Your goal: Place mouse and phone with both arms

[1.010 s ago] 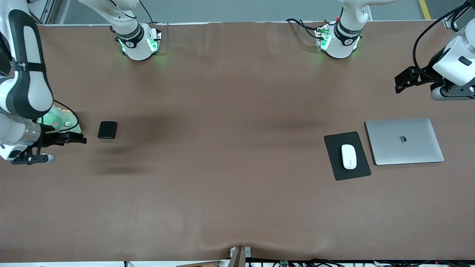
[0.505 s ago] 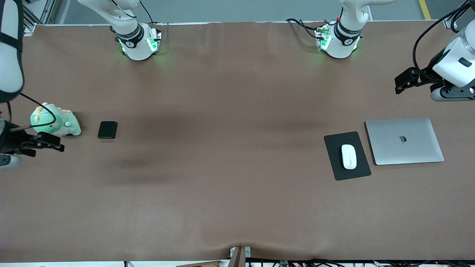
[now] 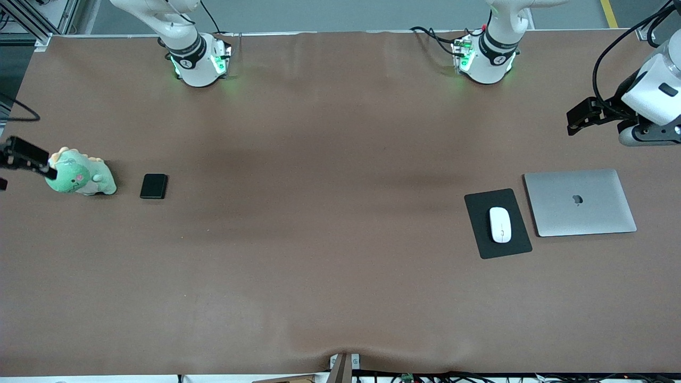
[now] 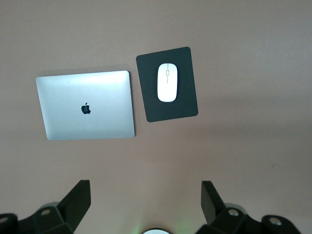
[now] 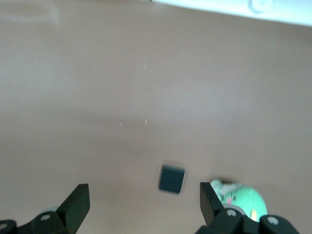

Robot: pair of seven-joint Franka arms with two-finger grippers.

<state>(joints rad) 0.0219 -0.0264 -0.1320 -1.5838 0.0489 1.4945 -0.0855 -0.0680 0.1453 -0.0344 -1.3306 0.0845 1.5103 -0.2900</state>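
Note:
The white mouse (image 3: 500, 224) lies on a black mouse pad (image 3: 479, 226) toward the left arm's end of the table. The left wrist view shows the mouse (image 4: 167, 82) on the pad (image 4: 170, 111). The small black phone (image 3: 154, 186) lies flat on the brown table toward the right arm's end, also in the right wrist view (image 5: 171, 179). My left gripper (image 3: 573, 121) is open and empty in the air, over the table past the laptop; its own view (image 4: 145, 197) shows it open. My right gripper (image 3: 32, 159) is open and empty, raised at the table's end over the plush; its own view (image 5: 144, 201) shows it open.
A closed silver laptop (image 3: 580, 202) lies beside the mouse pad and shows in the left wrist view (image 4: 87, 105). A green plush dinosaur (image 3: 80, 178) sits beside the phone, toward the table's end, and shows in the right wrist view (image 5: 241, 200). The brown table (image 3: 330, 213) spreads between them.
My right arm has pulled back from beside the phone toward the table's end and risen, uncovering the plush. My left arm has hardly moved. Phone and mouse lie still.

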